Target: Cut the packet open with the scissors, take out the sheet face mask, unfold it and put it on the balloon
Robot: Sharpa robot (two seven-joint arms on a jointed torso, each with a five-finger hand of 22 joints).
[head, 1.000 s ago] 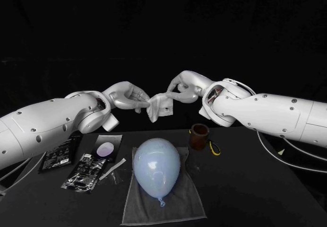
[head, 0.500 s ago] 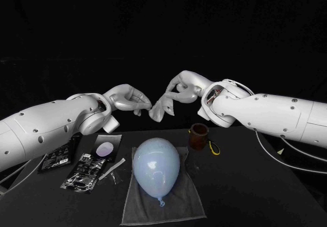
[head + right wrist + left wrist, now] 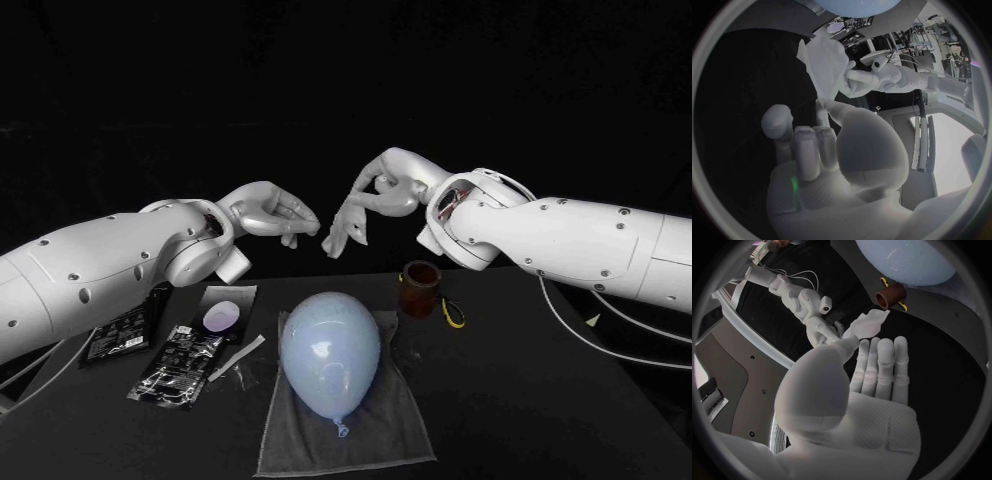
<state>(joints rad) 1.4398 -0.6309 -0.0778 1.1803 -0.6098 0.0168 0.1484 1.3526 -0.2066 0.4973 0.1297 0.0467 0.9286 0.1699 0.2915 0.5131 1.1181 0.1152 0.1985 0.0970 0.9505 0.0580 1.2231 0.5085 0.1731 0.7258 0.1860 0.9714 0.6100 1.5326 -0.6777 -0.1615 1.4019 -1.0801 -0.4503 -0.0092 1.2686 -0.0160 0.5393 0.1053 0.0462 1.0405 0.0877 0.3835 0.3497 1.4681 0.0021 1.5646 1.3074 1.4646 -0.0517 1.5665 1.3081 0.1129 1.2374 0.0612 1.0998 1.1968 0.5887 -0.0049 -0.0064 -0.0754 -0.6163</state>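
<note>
Table (image 3: 548, 400), black, bears a grey towel (image 3: 382, 440) with the pale blue balloon (image 3: 333, 350) lying on it. Above them the right hand (image 3: 384, 192) pinches the crumpled sheet face mask (image 3: 346, 226), which hangs in the air. The left hand (image 3: 271, 212), just beside the mask, holds nothing, its fingers off the thumb. A black packet (image 3: 179, 364) lies left of the towel. Yellow-handled scissors (image 3: 456, 314) lie beside 1 brown cup (image 3: 420, 288).

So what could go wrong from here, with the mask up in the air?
The mask hangs bunched up from the right hand, and the left hand seems to be off it, so it could slip and drop. The balloon lies loose on a towel; it might roll when the mask is laid on. The brown cup beside it could get knocked by an arm coming down.
</note>
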